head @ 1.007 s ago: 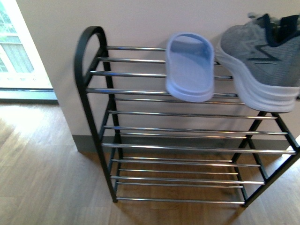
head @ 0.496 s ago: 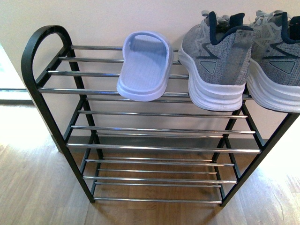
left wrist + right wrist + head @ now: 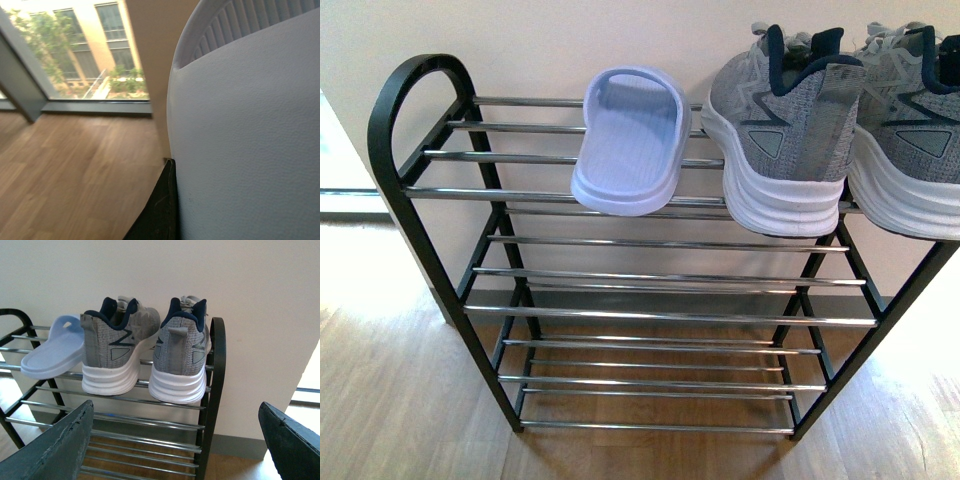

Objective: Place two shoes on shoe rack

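**Both sneakers up, view steadied**

Over the last half-second my front view barely shifted. On the shoe rack [image 3: 430,195] top shelf sat a blue slide [image 3: 628,140], then the two shoes [image 3: 840,130], heels out. My right gripper [image 3: 177,440] hung open, clear of them; the left held a second slide. Placement looked finished.

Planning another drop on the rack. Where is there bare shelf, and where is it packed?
Free: the top shelf of the shoe rack between its looped end frame and the blue slide sandal. All lower tiers show bare rods. Crowded: the other end of the top shelf, where the two shoes sit side by side, the nearer one close beside the sandal.
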### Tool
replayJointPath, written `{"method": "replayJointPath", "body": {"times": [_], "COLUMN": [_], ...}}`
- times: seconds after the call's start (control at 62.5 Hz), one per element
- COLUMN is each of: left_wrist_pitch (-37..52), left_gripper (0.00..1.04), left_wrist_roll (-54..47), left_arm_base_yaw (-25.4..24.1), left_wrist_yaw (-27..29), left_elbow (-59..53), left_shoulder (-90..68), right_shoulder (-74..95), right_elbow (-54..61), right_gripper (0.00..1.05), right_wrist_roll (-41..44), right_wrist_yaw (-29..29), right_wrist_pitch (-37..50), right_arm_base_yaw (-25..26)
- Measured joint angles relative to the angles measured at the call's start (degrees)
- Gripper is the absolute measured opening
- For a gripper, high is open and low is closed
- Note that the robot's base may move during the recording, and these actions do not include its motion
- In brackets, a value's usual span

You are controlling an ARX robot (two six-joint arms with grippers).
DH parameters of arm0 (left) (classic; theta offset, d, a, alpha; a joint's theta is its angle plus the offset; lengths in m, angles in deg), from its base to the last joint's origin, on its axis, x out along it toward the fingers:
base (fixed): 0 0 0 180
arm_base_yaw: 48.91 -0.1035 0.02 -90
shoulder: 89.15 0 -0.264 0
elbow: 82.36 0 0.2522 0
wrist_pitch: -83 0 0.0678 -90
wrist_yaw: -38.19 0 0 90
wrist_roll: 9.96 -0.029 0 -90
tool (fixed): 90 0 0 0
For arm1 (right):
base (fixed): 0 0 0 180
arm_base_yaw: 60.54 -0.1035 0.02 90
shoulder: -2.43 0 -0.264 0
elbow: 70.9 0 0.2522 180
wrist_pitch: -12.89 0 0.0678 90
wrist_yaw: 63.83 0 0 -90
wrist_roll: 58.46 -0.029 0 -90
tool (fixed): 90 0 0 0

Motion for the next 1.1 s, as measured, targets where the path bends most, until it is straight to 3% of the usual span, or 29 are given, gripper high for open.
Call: {"method": "replayJointPath", "body": {"times": [0.096, 0.224, 0.4, 0.703, 1.103], "left_wrist_pitch": [-4.7, -8.96, -15.06, -20.85, -24.92], "left_gripper": [0.02, 0.02, 0.02, 0.02, 0.02], "left_wrist_roll": [4.26, 6.8, 6.97, 5.42, 5.77], "left_arm_base_yaw": [8.63, 10.23, 5.11, -2.23, -3.02], "left_wrist_yaw": [-0.42, -1.29, -2.89, -5.62, -6.34], "left_elbow": [10.64, 20.83, 36.0, 46.51, 57.4], "left_shoulder": [-7.04, -15.1, -27.78, -38.29, -51.49], "right_shoulder": [0.0, -0.02, 0.0, -0.02, 0.0], "right_elbow": [0.0, 0.0, 0.0, 0.0, 0.0], "right_gripper": [0.96, 0.96, 0.96, 0.96, 0.96], "right_wrist_roll": [0.0, 0.0, 0.0, 0.0, 0.0], "right_wrist_yaw": [0.02, 0.02, 0.02, 0.02, 0.0], "right_wrist_pitch": [0.0, 0.0, 0.0, 0.0, 0.0], "right_arm_base_yaw": [0.0, 0.0, 0.0, 0.0, 0.0]}}
